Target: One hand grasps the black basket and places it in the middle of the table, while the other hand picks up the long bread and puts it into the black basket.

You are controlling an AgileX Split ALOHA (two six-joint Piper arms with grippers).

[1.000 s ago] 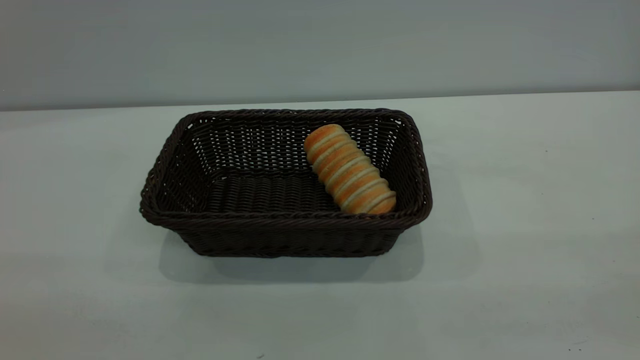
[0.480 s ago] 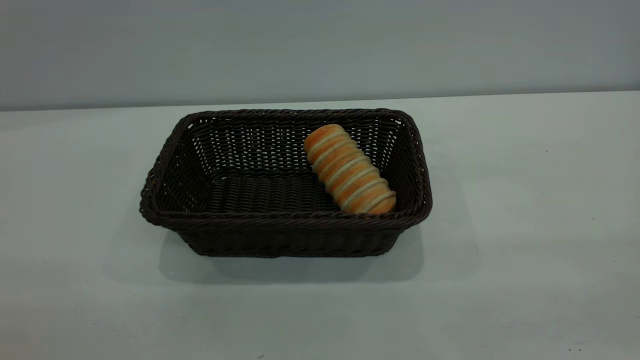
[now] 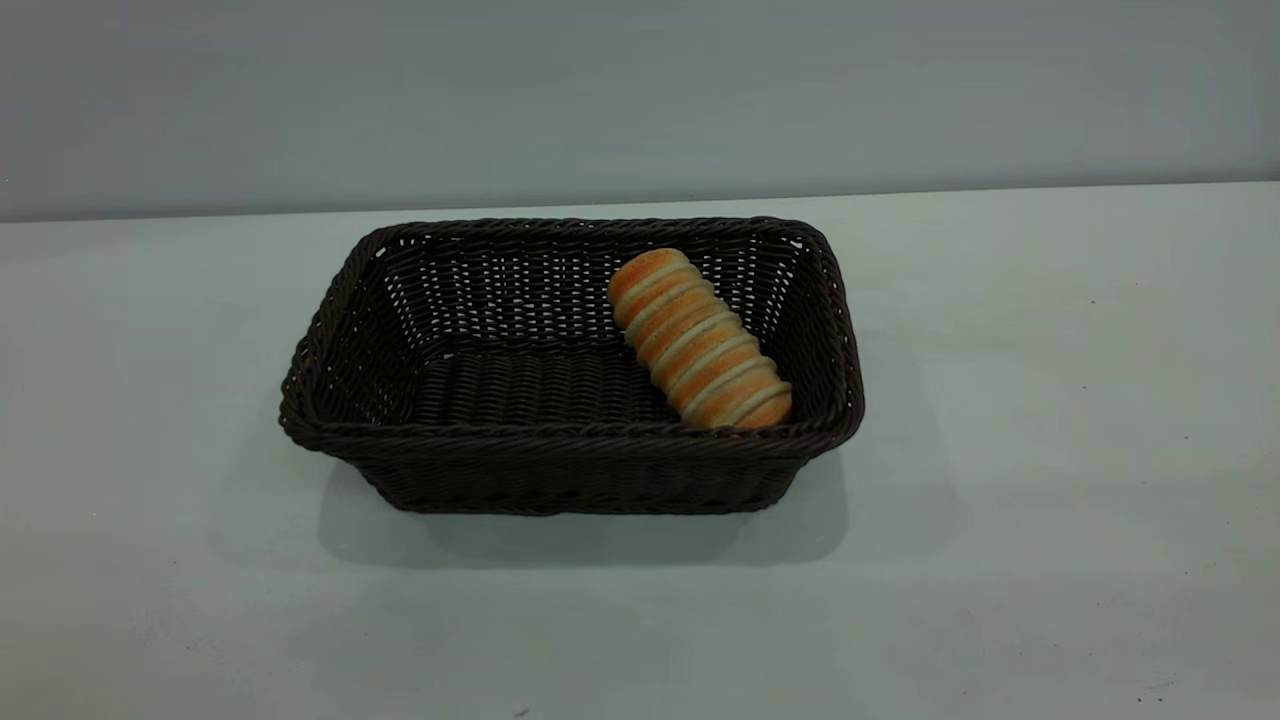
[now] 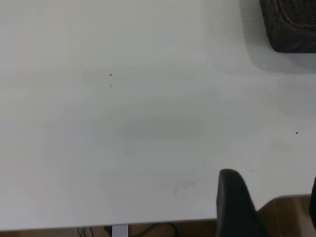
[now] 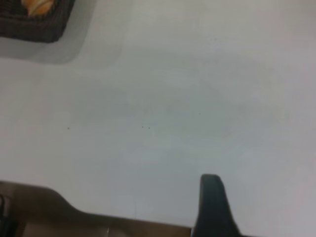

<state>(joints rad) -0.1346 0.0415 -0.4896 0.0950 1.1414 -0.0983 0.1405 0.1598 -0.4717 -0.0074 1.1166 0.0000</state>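
The black basket [image 3: 560,470] stands at the middle of the table [image 3: 1050,450]. The long bread [image 3: 698,338] lies inside it at its right end, tilted against the right wall. Neither gripper shows in the exterior view. In the left wrist view my left gripper [image 4: 271,182] is open and empty over the table's edge, far from the basket's corner [image 4: 291,27]. In the right wrist view my right gripper [image 5: 264,197] shows only one dark finger [image 5: 212,205] with bare table on both sides. It holds nothing, far from the basket [image 5: 34,29] and bread [image 5: 37,6].
A plain grey wall runs behind the table. The table's edge shows in both wrist views, with a brown floor [image 4: 289,217] past it. A few tiny dark specks [image 3: 1092,300] dot the tabletop.
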